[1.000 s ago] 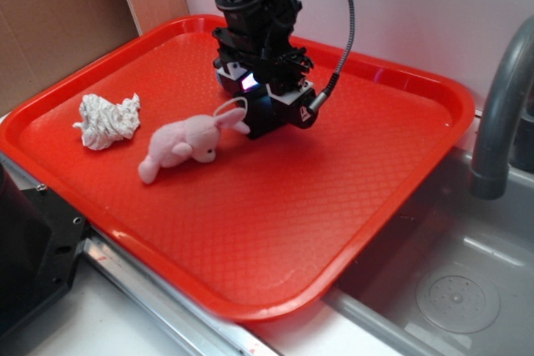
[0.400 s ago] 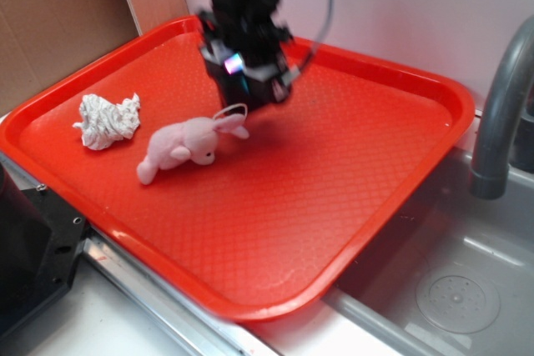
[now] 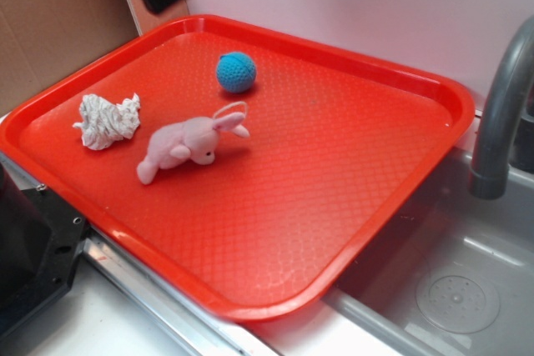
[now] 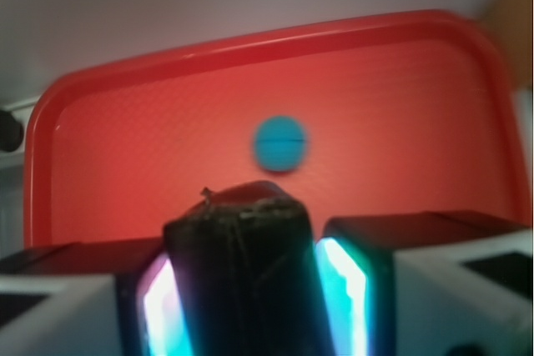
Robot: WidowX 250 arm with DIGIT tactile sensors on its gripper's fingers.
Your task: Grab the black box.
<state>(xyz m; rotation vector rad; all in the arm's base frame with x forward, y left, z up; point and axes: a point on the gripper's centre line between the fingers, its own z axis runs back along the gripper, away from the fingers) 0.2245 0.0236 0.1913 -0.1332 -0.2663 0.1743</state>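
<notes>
Black box [image 4: 238,268] sits clamped between my jaws, lifted high above the red tray [image 3: 350,231] and its teal ball [image 3: 235,72]. Only its sloped sides are pinched, so I judge a jolt or slackened squeeze could drop it.

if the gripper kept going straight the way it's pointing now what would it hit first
Probably the teal crocheted ball, which sits nearly centred ahead of the gripper in the wrist view, on the red tray. The gripper is shut on the black box, so the box would arrive first. Depth is blurred, so this is uncertain.
</notes>
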